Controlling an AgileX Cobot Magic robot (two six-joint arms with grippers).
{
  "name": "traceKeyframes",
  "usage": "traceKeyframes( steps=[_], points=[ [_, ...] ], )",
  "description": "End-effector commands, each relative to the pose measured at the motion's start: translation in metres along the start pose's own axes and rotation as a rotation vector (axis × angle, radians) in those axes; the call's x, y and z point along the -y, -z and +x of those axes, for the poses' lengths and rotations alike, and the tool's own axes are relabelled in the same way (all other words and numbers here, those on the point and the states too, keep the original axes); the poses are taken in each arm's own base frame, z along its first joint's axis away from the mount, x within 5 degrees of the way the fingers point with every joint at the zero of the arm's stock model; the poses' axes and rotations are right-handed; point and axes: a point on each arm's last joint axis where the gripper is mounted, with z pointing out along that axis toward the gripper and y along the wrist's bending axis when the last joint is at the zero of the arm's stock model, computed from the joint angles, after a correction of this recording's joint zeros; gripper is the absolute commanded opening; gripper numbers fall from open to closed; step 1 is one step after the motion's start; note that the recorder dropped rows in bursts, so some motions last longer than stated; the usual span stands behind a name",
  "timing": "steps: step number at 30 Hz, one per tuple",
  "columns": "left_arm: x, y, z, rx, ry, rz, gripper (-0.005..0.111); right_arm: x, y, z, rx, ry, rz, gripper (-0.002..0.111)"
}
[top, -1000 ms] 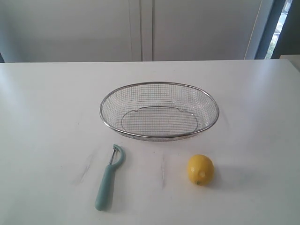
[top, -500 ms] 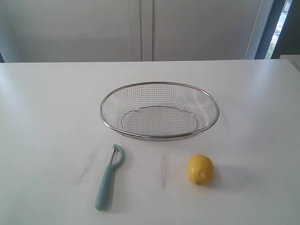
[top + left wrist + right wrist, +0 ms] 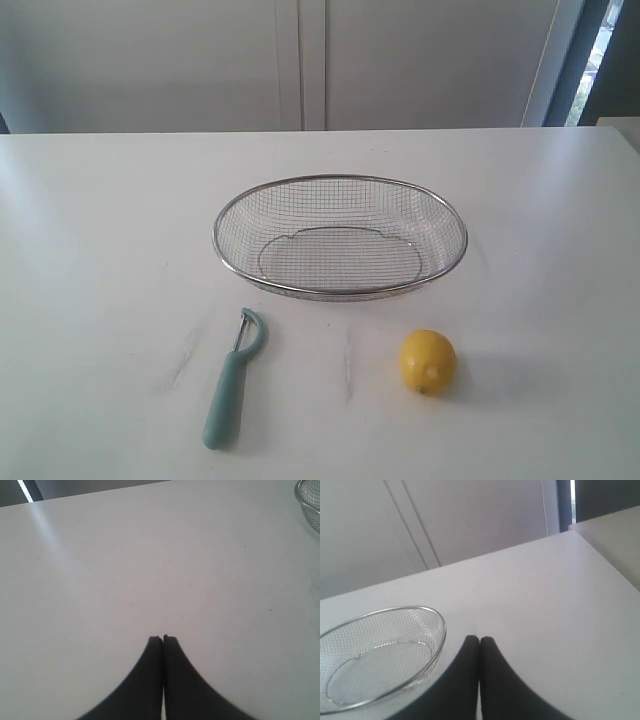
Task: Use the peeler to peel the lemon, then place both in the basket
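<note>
My left gripper (image 3: 162, 639) is clenched, dark fingers pressed tip to tip with nothing between them, hanging over bare white table (image 3: 90, 260). My right gripper (image 3: 479, 639) is clamped tight the same way and holds nothing. In the right wrist view the wire-mesh basket (image 3: 340, 181) lies close to its tips, apart from them. The basket sits upright mid-table, oval, thick metal rim up. The lemon (image 3: 428, 361) rests on the table outside the basket, on the camera side of the basket's right end and near but not touching it. Its skin is whole and yellow, with the nubby tip turned toward the camera. The peeler (image 3: 232, 385) lies flat on the table on the camera side of the basket's left end. Its teal head and blade point toward the basket and its handle toward the camera. It touches neither the basket nor the lemon, and the lemon is well apart from it. Pale wall panels (image 3: 300, 60) stand behind the table.
</note>
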Motion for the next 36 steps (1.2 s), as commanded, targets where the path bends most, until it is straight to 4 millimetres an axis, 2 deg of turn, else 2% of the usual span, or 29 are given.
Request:
traceKeyframes(
  steps=[1, 5, 9, 17, 25, 30, 36],
  points=[
    [0.001, 0.000, 0.001, 0.005, 0.004, 0.007, 0.000, -0.008, 0.003, -0.016, -0.046, 0.110, -0.018, 0.000],
    [0.001, 0.000, 0.001, 0.005, 0.004, 0.007, 0.000, -0.017, 0.003, -0.034, -0.057, 0.177, -0.057, 0.000],
    [0.001, 0.000, 0.001, 0.005, 0.004, 0.007, 0.000, -0.024, -0.004, -0.048, -0.166, 0.212, -0.059, 0.000],
    [0.001, 0.000, 0.001, 0.005, 0.004, 0.007, 0.000, -0.043, -0.027, -0.056, -0.298, 0.241, -0.221, 0.000],
    [0.001, 0.000, 0.001, 0.005, 0.004, 0.007, 0.000, -0.061, -0.050, -0.057, -0.404, 0.303, -0.322, 0.000],
    [0.001, 0.000, 0.001, 0.005, 0.004, 0.007, 0.000, -0.080, -0.055, -0.055, -0.440, 0.367, -0.412, 0.000],
    [0.001, 0.000, 0.001, 0.005, 0.004, 0.007, 0.000, -0.102, -0.060, -0.042, -0.490, 0.422, -0.508, 0.000]
  ],
)
